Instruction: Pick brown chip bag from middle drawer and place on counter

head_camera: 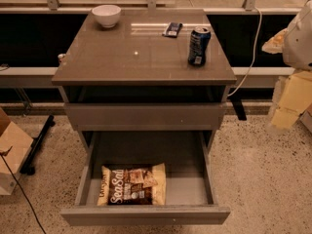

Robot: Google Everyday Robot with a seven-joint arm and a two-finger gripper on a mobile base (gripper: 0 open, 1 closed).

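The crinkly brown chip bag [131, 185], dark in the middle with cream-yellow ends and white "Sea Salt" lettering, is lying flat on the floor of the wide grey-brown middle drawer [187, 191]. It is sitting towards the drawer's front left, close to the front wall and near the left side wall, and the right part of the floor is showing bare. The drawer is standing pulled well out below a plain closed drawer front [141, 116].

Above both, the glossy grey-brown rectangular surface [141, 57] is carrying three things. A white round bowl [106, 15] is sitting near its rear left corner. A small dark packet [172, 29] is lying flat near the rear edge, right of the middle. A dark blue drink can [199, 45] is standing upright near the right edge.

The robot's pale, blurred claw [287, 106] is hanging beyond the surface's right edge, higher than the front right corner and well apart from the bag. It is set fully open. A white cable [251, 52] is hanging behind the cabinet's right side.
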